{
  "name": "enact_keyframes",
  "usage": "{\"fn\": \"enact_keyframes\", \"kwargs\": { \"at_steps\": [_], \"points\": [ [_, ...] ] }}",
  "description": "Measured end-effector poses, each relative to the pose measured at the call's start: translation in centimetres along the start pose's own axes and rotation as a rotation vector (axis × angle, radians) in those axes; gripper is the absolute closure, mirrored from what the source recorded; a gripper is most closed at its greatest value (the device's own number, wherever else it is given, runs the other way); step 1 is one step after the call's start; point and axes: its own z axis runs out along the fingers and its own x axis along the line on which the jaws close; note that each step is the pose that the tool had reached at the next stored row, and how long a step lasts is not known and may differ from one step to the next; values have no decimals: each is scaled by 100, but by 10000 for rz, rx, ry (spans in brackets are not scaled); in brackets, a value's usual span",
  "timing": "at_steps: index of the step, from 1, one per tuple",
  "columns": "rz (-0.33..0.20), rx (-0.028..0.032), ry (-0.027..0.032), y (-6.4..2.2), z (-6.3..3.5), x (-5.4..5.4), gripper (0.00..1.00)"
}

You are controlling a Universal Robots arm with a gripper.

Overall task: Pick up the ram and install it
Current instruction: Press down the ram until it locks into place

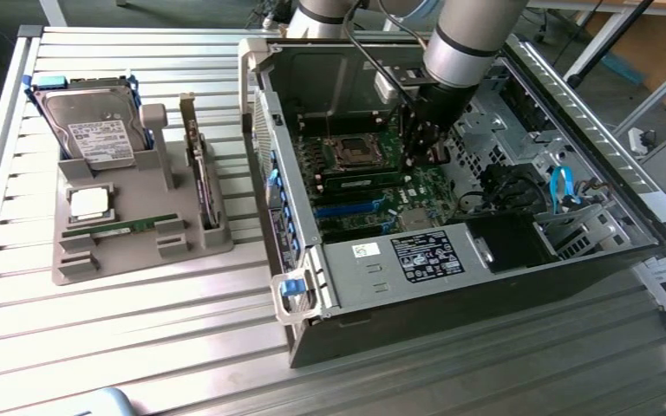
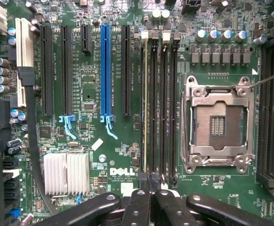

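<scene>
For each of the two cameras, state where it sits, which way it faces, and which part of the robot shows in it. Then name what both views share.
Exterior view: off the arm, raised, looking down at the slatted table, the parts holder with the ram and the open computer case; the robot arm reaches into the case.
Wrist view: on the wrist, facing straight at the motherboard; the shut gripper shows at the frame's edge.
Shared: the empty processor socket and the blue expansion slot.
</scene>
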Motion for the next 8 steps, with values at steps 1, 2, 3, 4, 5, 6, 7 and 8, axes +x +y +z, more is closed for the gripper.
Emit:
{"fn": "enact_keyframes", "kwargs": {
  "at_steps": [1,2,3,4,5,6,7,8],
  "points": [
    [0,0,2,0,2,0,89],
    [0,0,0,0,9,0,89],
    [0,0,3,0,19,0,89],
    [0,-1,7,0,25,0,89],
    [0,-2,11,0,39,0,89],
    [-1,-2,15,0,58,1,89],
    [-5,-2,12,-1,78,0,89],
    [-5,-2,9,0,80,0,89]
  ]
}}
